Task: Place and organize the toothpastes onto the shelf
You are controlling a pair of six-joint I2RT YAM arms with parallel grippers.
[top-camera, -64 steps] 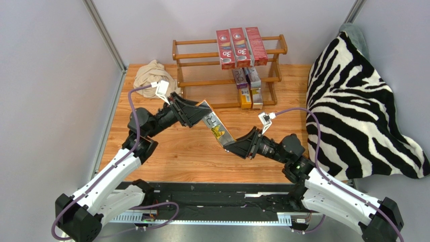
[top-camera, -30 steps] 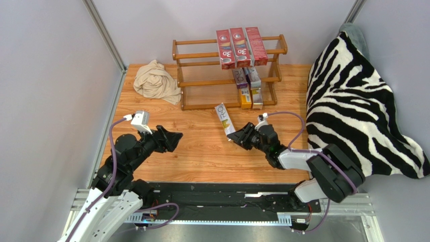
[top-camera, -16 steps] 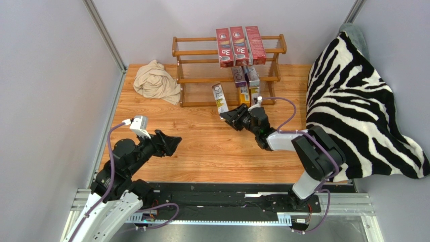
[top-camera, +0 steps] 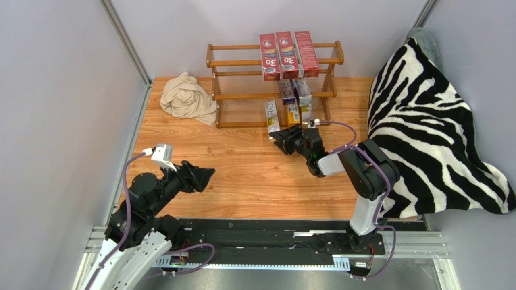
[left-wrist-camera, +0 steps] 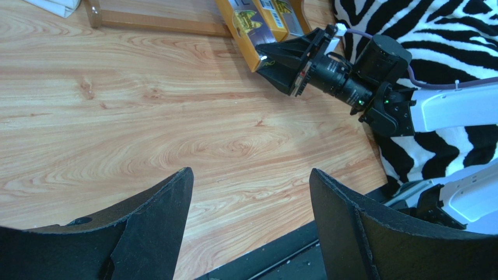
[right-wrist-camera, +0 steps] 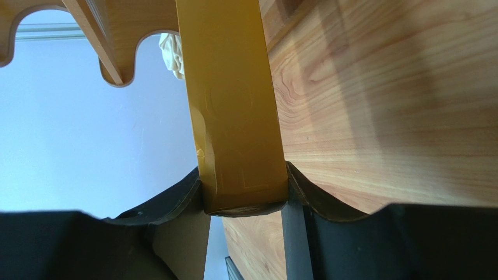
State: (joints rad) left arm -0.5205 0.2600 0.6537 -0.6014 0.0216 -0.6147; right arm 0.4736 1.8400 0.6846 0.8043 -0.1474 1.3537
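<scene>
Placement step: right gripper [top-camera: 280, 135] is clamped on the near end of a toothpaste carton [top-camera: 272, 116], whose far end sits over the bottom tier of the shelf [top-camera: 239, 63], just left of the other cartons [top-camera: 301, 112]. Next move calls for sliding it in straight, then releasing. Left gripper [top-camera: 203, 174] hovers near-left, fingers apart, empty.

You see beige cloth [top-camera: 188, 99] crumpled at far left corner of wooden table [top-camera: 242, 181]; zebra-striped blanket [top-camera: 436, 139] heaped along right edge.
</scene>
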